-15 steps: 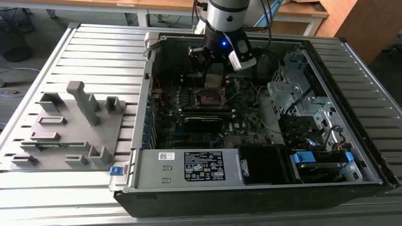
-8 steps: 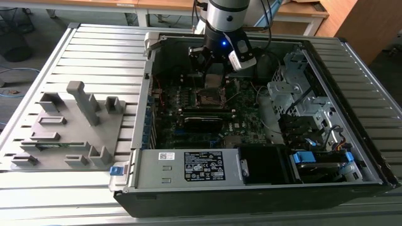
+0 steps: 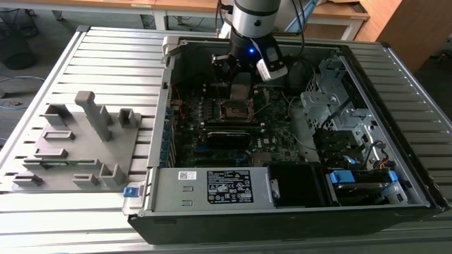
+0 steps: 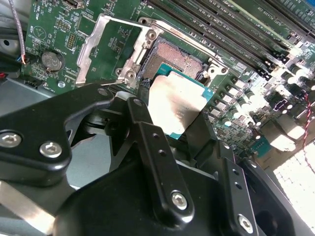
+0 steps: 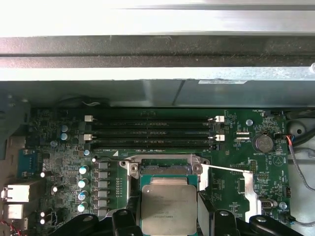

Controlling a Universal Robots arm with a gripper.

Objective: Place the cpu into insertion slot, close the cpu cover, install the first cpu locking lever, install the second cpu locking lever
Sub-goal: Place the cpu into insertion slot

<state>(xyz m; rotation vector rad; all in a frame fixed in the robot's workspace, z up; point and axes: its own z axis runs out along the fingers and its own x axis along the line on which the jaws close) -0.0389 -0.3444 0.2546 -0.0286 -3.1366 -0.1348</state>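
1. Grey fixture tray with upright blocks, on slatted table, at exterior view's left of open computer case
2. Labelled power supply along case's camera-side edge
3. Coin battery near memory slots

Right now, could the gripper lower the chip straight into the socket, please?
Probably yes: the gripper holds the chip close to the bare socket, and the cover is swung open to one side.

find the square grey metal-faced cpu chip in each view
exterior view: square grey metal-faced cpu chip under the black hand, just above the dark square silver-rimmed socket
second wrist view: chip tilted between the hand's fingers, over the socket
first wrist view: chip between the fingers, beside the socket's rim
shared landmark: the socket
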